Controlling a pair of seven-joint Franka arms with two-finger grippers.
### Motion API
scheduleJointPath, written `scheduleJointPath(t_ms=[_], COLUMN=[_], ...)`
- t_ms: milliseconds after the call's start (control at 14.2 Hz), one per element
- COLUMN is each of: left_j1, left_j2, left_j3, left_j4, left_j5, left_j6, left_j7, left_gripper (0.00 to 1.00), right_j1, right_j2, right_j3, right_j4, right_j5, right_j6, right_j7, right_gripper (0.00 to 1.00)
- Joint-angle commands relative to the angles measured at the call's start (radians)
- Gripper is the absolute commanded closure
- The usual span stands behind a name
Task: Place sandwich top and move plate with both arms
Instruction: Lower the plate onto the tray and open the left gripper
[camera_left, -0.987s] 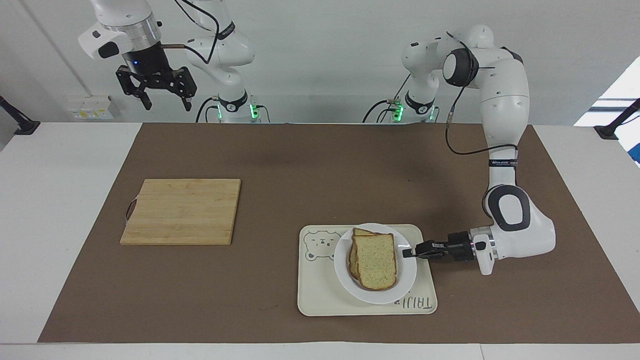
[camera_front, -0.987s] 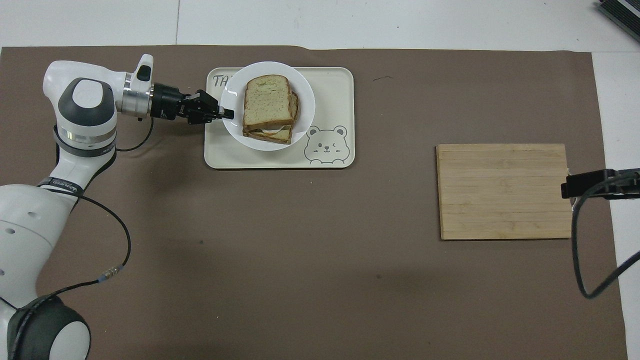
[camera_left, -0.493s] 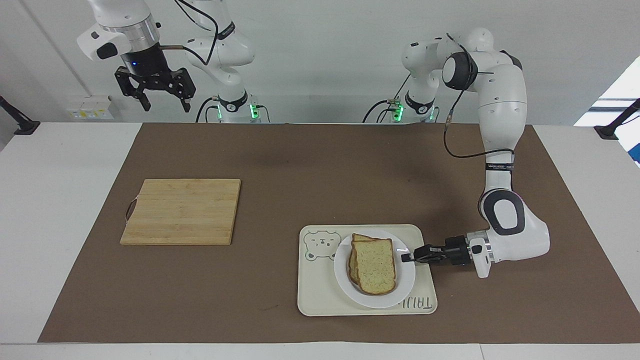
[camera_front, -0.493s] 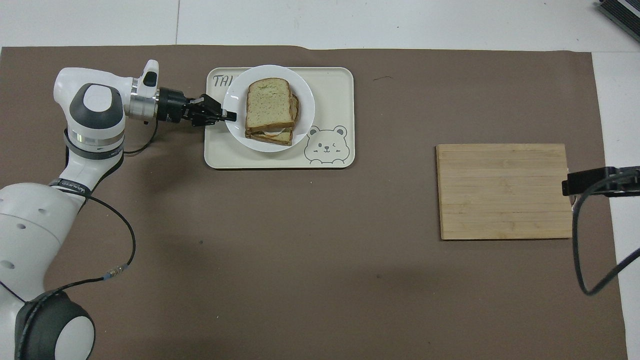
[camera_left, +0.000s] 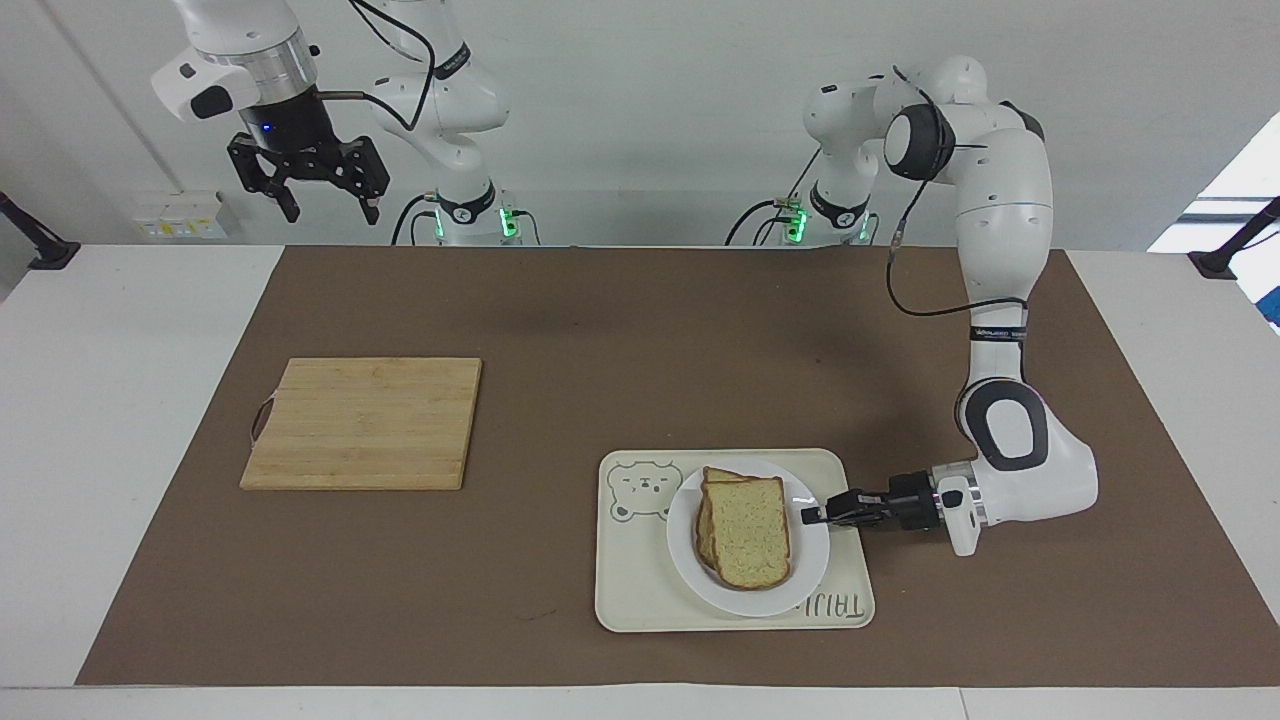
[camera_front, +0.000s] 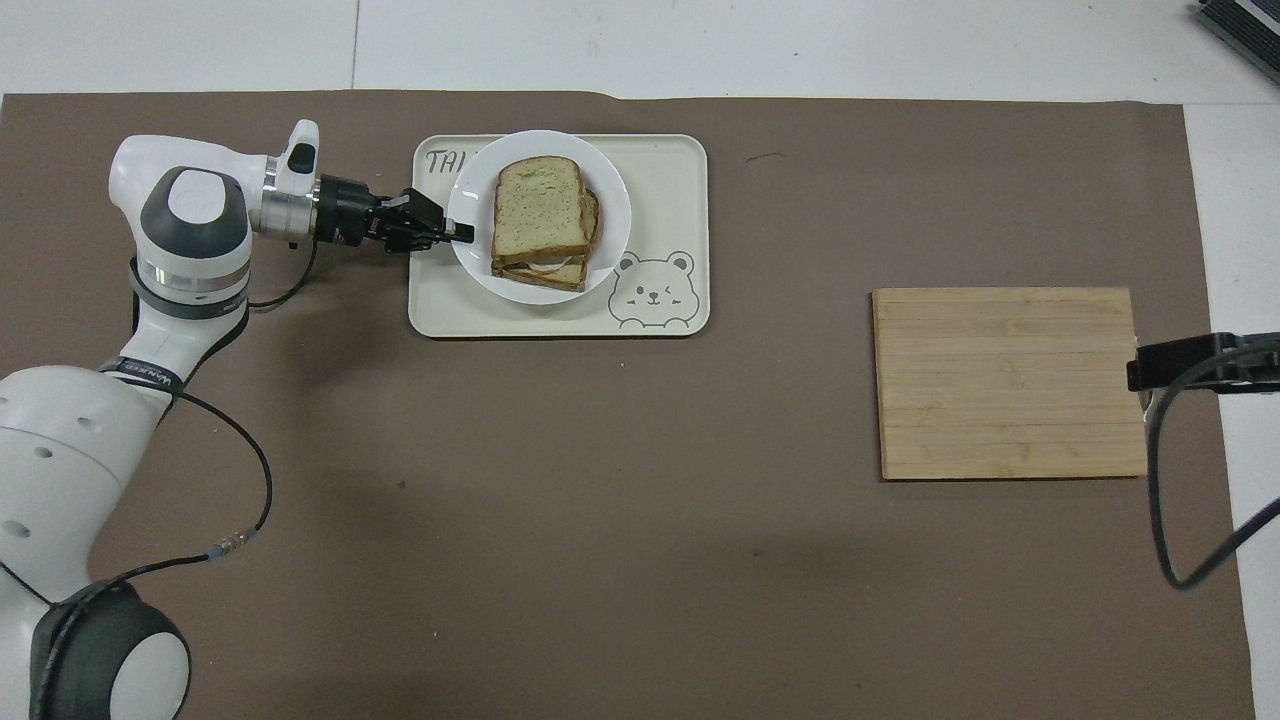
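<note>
Left gripper (camera_left: 808, 517): clamped on rim of plate (camera_left: 810, 560), at the plate's left-arm end. Sandwich top (camera_left: 752, 532) just beside fingertips, stacked on plate (plate on tray (camera_left: 640, 590)). Right gripper (camera_left: 330, 208): jaws apart, waiting aloft.

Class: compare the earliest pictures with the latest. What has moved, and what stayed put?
The left tool, shut on the plate rim, lowered it from a tilt to lie flat on the tray, sandwich top still on it. The right tool stayed put, open, near its base. The cutting board and tray did not move.
</note>
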Motion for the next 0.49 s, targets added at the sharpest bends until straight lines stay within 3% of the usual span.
scheduleJointPath(t_ms=[0,70,423], left_j1=[-0.003,-0.003,0.000], left_j2=[0.014,0.012,-0.020], left_j3=[-0.001,-0.001,0.006], left_j4=[0.030,0.027,0.026], left_j5=[0.006,0.006,0.017], left_j6=[0.004,0.004,-0.002], left_j7=[0.005,0.003,-0.019], left_gripper=[0.12,0.00,0.00], right_j1=[-0.010,-0.010,-0.010], right_j2=[-0.025,-0.025,-0.025], right_j3=[0.001,-0.001,-0.001], right_j4=[-0.030,-0.032,-0.032], right_j5=[0.004,0.004,0.004], right_j6=[0.020,0.020,0.018], right_j7=[-0.023,-0.023,-0.023], right_gripper=[0.00,0.00,0.00])
